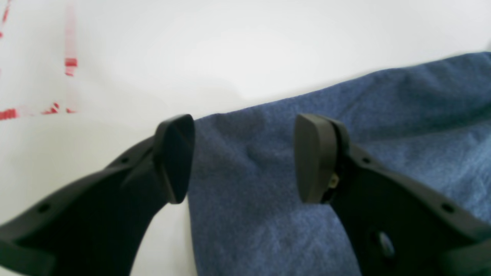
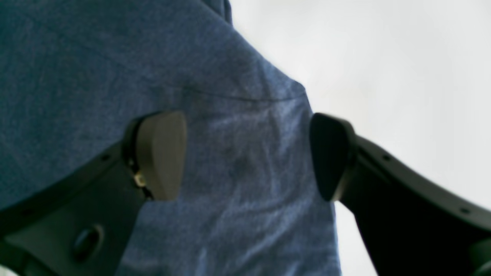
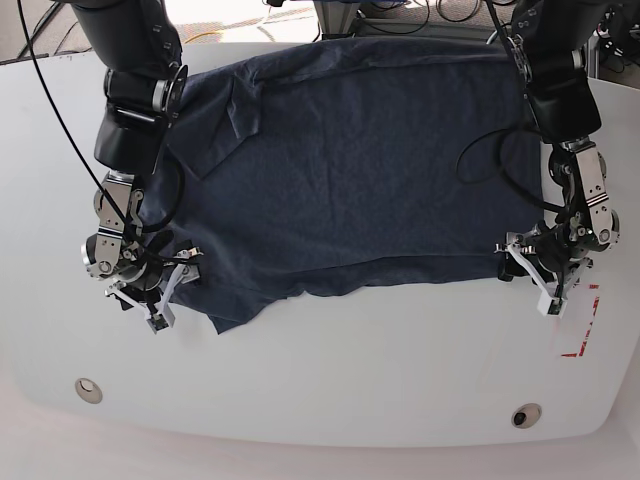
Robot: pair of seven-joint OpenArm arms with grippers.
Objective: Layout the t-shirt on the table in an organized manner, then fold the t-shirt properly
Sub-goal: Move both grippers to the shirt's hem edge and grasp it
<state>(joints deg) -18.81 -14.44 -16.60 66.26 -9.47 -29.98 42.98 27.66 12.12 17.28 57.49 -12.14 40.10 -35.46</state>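
The dark navy t-shirt (image 3: 370,170) lies spread across the white table (image 3: 350,370), with its near edge wrinkled and a flap folded over at the upper left. My left gripper (image 3: 530,278) sits low at the shirt's near right corner. In the left wrist view this gripper (image 1: 245,157) is open, and the cloth edge (image 1: 268,199) lies between its fingers. My right gripper (image 3: 165,290) is at the shirt's near left corner. In the right wrist view it (image 2: 245,155) is open too, straddling the cloth's side edge (image 2: 238,161).
A red rectangle outline (image 3: 580,335) is marked on the table just in front of the left gripper, also showing as red marks (image 1: 69,65). Two round grommet holes (image 3: 88,388) (image 3: 526,414) sit near the front edge. Cables hang along both arms.
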